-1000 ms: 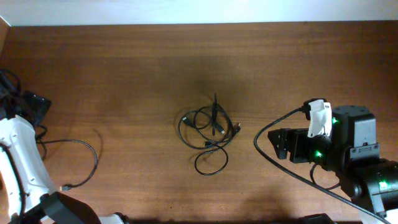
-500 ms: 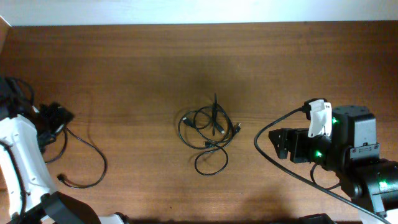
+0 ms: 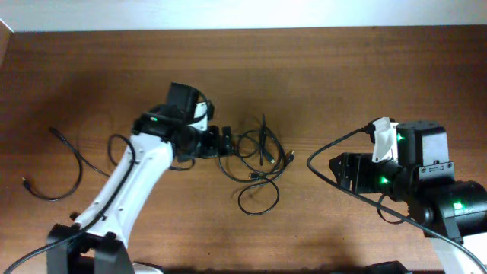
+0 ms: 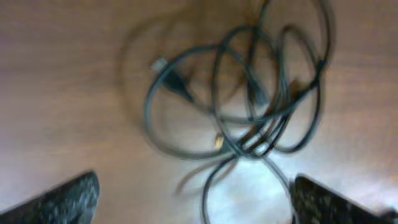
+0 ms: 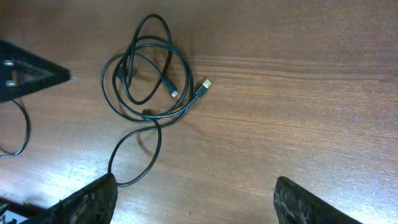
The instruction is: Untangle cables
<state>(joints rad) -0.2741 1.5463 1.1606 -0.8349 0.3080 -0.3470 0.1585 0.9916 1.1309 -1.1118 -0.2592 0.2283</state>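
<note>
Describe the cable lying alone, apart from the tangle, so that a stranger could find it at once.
In the overhead view, go to the left end of the wooden table, beyond the left arm. The lone cable lies as one open curve with a small light tip. Unlike the central tangled bundle, it forms no knotted loops.

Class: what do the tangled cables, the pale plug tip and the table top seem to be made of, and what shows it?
Cables: likely rubber or plastic sheath, matt black, bending in soft loops. Plug tip: probably metal, pale and shiny. Table: wood or veneer, brown with visible grain, faint sheen.
</note>
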